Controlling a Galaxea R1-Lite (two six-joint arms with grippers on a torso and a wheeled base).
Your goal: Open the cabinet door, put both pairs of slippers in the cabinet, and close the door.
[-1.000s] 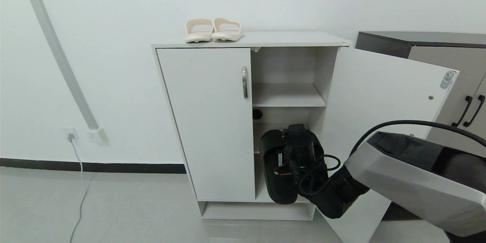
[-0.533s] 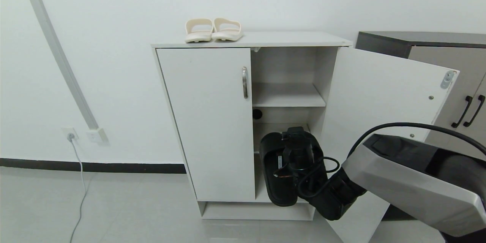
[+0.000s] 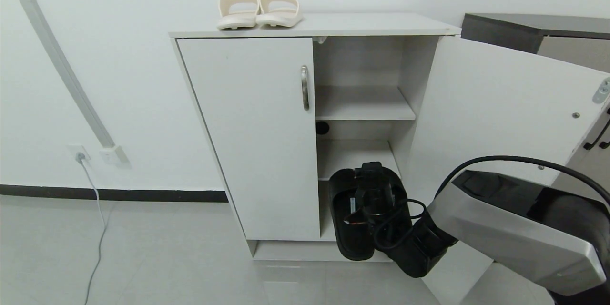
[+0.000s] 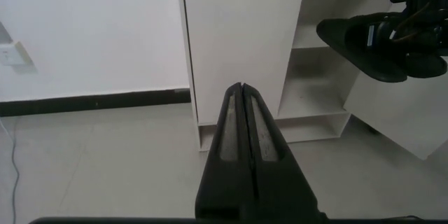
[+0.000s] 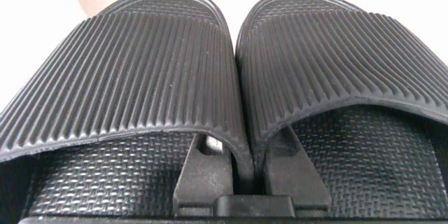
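The white cabinet [image 3: 248,128] stands against the wall with its right door [image 3: 495,109] swung open and its left door shut. A pair of black slippers [image 3: 350,219] hangs in front of the lower compartment, with my right gripper [image 3: 369,200] shut on their inner straps. In the right wrist view, the ribbed black slippers [image 5: 161,70] sit side by side with the fingers [image 5: 203,171] pinching their adjoining edges. A cream pair of slippers [image 3: 259,9] rests on the cabinet top at the left. My left gripper [image 4: 241,91] is shut and empty, held level well above the floor before the cabinet [image 4: 241,35].
Inside are an upper shelf [image 3: 364,105] and a middle shelf [image 3: 355,155], both bare. A grey cabinet [image 3: 538,28] stands to the right behind the open door. A wall socket [image 3: 78,155] with a cable lies at the left.
The head camera has moved closer and tilted down, so the cabinet looks bigger. My right gripper with the black slippers has kept its place before the lower compartment.
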